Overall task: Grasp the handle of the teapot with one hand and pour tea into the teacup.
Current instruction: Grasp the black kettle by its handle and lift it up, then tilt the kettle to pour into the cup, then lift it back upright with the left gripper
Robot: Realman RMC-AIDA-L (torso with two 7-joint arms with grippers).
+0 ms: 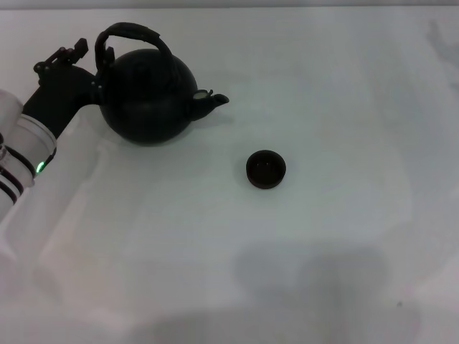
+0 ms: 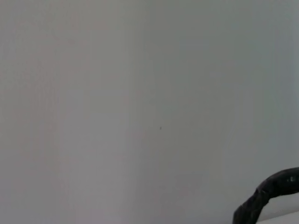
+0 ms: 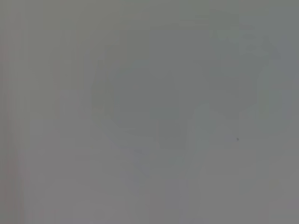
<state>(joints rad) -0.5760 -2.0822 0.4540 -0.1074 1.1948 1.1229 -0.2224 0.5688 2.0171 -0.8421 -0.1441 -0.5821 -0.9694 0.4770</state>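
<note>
Teapot [image 1: 147, 100] far-left; teacup [image 1: 266, 169] well apart.

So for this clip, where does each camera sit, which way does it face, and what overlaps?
Head: high, facing forward and down at the table; teapot, teacup, left arm at the handle.
Left wrist: on the left arm, mostly blank surface, a piece of the handle; no robot parts.
Right wrist: only blank grey.
Shared: head and left wrist both show the handle.

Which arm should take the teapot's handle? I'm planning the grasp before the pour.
Left. The left hand is already at the handle on the teapot, whose spout faces the teacup. The right arm is out of view.
</note>
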